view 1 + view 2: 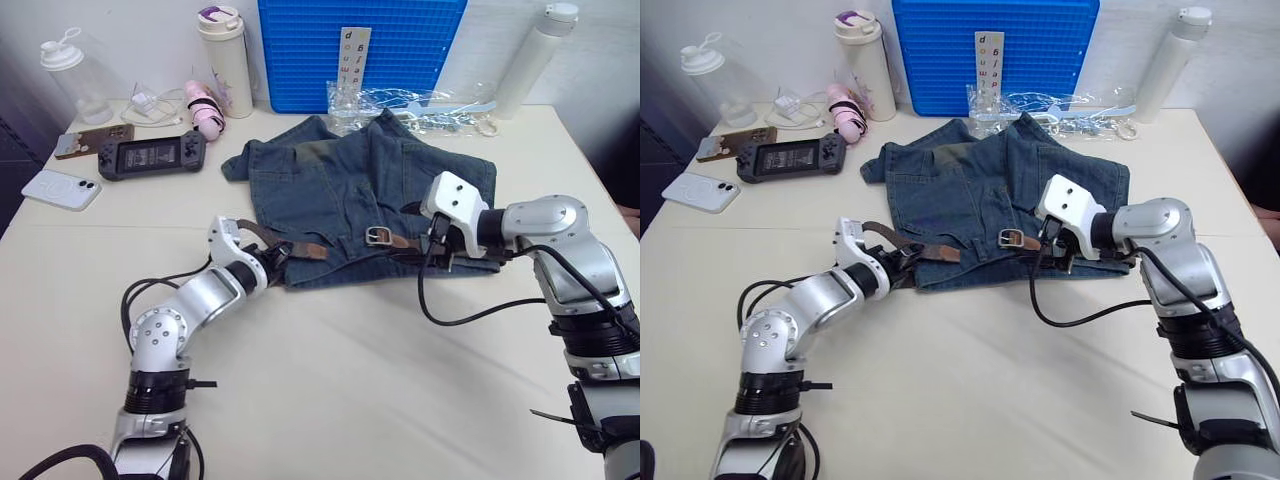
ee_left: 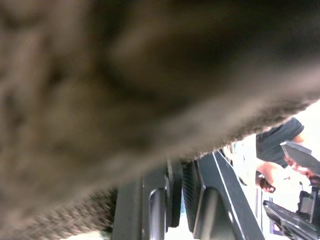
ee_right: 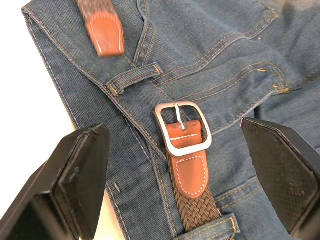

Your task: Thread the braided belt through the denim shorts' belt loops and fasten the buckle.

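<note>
The denim shorts [image 1: 350, 190] lie flat in the middle of the table, waistband toward me. The braided belt [image 3: 192, 200] runs along that waistband. Its silver buckle [image 3: 182, 127] rests on the denim beside a belt loop [image 3: 135, 77], and its reddish leather tip [image 3: 105, 32] lies a little further along. My right gripper [image 1: 440, 252] hovers just over the buckle [image 1: 378, 236], open, its fingers [image 3: 80, 175] wide on either side. At the shorts' left corner my left gripper [image 1: 273, 258] is shut on the brown strap, which looms blurred across the left wrist view.
At the back left lie a white phone [image 1: 62, 189], a handheld game console [image 1: 152, 155], a pink item [image 1: 205, 108] and bottles [image 1: 225, 45]. A blue crate [image 1: 360, 45] and a clear bag [image 1: 420, 105] sit behind the shorts. A person [image 2: 277, 150] stands nearby.
</note>
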